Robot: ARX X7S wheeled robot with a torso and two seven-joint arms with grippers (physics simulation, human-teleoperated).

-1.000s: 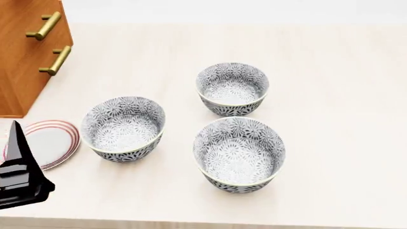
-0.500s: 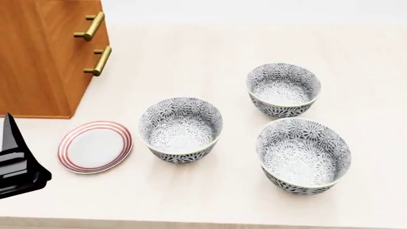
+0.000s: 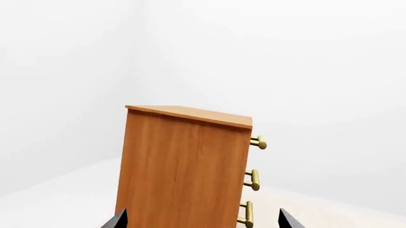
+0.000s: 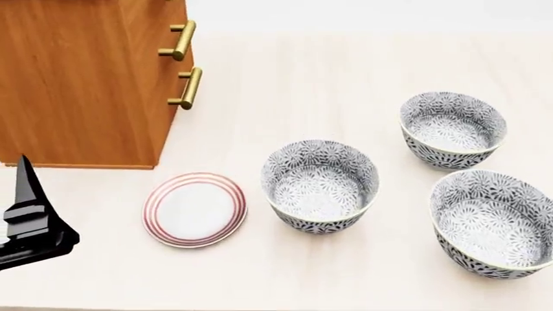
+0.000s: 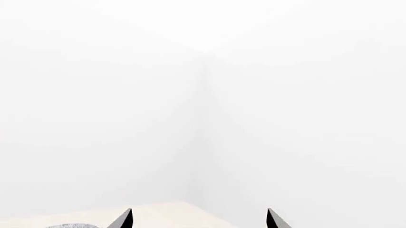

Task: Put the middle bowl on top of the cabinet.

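Middle bowl (image 4: 320,186) sits upright on the table (image 4: 346,84) just right of the red-ringed plate (image 4: 195,209), apart from the cabinet (image 4: 82,81); left end effector (image 3: 199,219) and right end effector (image 5: 199,219) both spread, grasping nothing.

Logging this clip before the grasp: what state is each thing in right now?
Cabinet: upright, drawers shut, top bare in the left wrist view.
Middle bowl: upright, empty, on the table.
Other two bowls: upright, empty.
Plate: flat, empty.
Left hand: open, empty.
Right hand: open, empty.
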